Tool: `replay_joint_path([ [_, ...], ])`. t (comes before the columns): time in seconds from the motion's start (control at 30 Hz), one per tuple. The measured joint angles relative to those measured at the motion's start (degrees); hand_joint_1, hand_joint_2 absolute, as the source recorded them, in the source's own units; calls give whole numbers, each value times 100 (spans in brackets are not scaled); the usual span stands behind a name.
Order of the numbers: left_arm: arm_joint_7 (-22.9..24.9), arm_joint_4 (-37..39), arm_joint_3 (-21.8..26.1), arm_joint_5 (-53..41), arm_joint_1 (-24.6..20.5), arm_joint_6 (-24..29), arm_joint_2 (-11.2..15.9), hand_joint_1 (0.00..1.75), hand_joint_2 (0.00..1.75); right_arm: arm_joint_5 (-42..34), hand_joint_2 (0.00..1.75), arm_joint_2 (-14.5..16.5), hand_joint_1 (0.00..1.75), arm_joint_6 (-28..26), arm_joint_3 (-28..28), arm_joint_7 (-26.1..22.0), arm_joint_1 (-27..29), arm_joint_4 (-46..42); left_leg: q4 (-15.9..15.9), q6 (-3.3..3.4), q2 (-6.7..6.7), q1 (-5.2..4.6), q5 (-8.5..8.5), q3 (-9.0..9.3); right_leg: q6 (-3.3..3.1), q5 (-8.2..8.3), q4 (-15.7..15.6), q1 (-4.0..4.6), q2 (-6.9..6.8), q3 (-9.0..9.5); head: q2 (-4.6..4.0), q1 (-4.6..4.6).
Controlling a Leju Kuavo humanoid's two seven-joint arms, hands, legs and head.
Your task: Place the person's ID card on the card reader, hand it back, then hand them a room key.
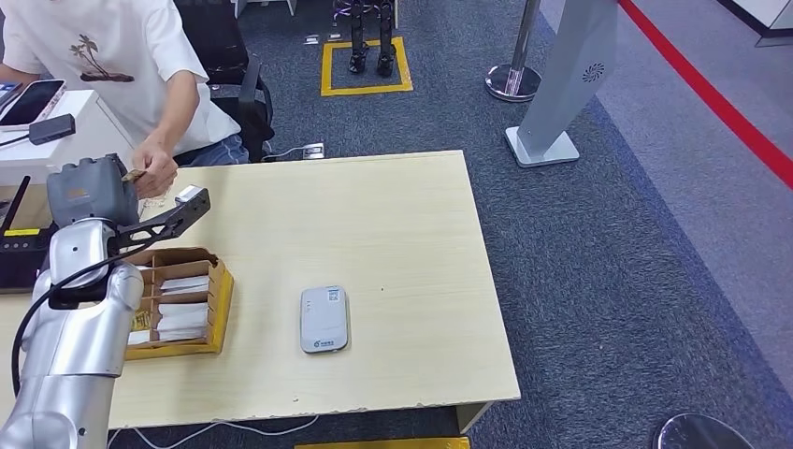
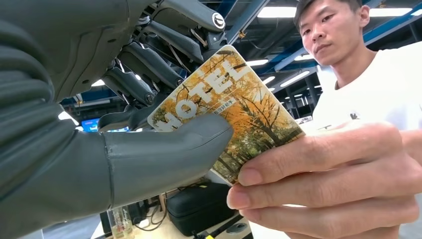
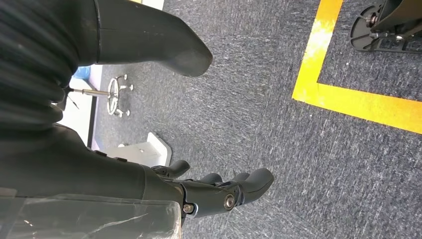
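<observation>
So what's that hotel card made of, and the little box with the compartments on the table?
The hotel card looks like thin, stiff plastic with a glossy printed autumn-tree picture; it stays flat between the left hand and the person's fingers. The compartment box looks like light wood or board, matte, with yellow edges; I can't tell which.

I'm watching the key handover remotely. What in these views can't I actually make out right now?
- Room key card, left wrist view: the left hand's thumb and the person's hand cover part of its face, so the printing is incomplete.
- Same card, head view: too small, partly hidden by the left hand.
- Cards in the box: too small to read; the left arm covers one side.
- Card reader: markings too small.
</observation>
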Motion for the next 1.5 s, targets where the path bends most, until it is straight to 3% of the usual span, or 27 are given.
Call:
replay_joint_path([
  [0.27,-111,104,2,0,-83,66,-3,175,175,1,175,-2,0,0,16,0,-1,0,0,0,0,-1,0,-2,0,0,-1,0,0,-1,0,-1],
  [0.3,-128,104,2,0,-87,87,-7,168,175,1,175,-2,0,0,18,0,-1,0,0,0,0,-1,0,-2,0,0,-1,0,0,-1,0,-1],
  [0.37,-138,103,3,0,-89,133,-17,81,175,1,175,-2,0,0,21,1,0,0,0,0,0,0,0,-2,0,0,-1,0,0,-1,0,0],
  [0.43,-137,102,4,-1,-90,157,-31,0,87,1,175,-2,0,0,22,2,0,0,0,0,0,0,0,-2,0,0,-1,0,0,-1,0,0],
  [0.5,-139,97,4,-2,-89,162,-44,0,0,1,175,-2,0,0,23,2,-1,0,0,0,0,0,0,-2,0,0,-1,0,-1,-1,0,-1],
  [0.8,-396,-400,4,-1,84,169,-128,0,0,-5,175,-2,0,-16,23,9,1,0,0,0,-1,0,0,-2,0,0,-1,0,-1,0,0,-1],
  [1.07,-899,-1197,4,-2,650,144,-351,0,0,-42,175,-2,0,-44,5,15,2,1,0,1,-1,-1,-1,-2,0,0,-1,-1,-1,0,0,-1],
  [1.2,-1262,-1674,0,4,1034,80,-567,0,175,-106,175,-2,0,-87,-26,25,2,0,0,3,0,-2,-3,-2,1,-1,-2,-1,0,0,0,1],
  [1.33,-1568,-2102,-117,29,1460,-40,-713,0,175,-198,175,-2,0,-114,-83,34,7,1,0,4,2,-2,-4,-2,1,-1,-3,-2,0,0,0,0],
  [1.5,-1668,-2512,-425,170,2062,-214,-665,0,175,-310,175,-2,0,-121,-180,45,13,0,-1,4,4,-1,-5,-1,1,-2,-3,-2,1,0,0,-1],
])
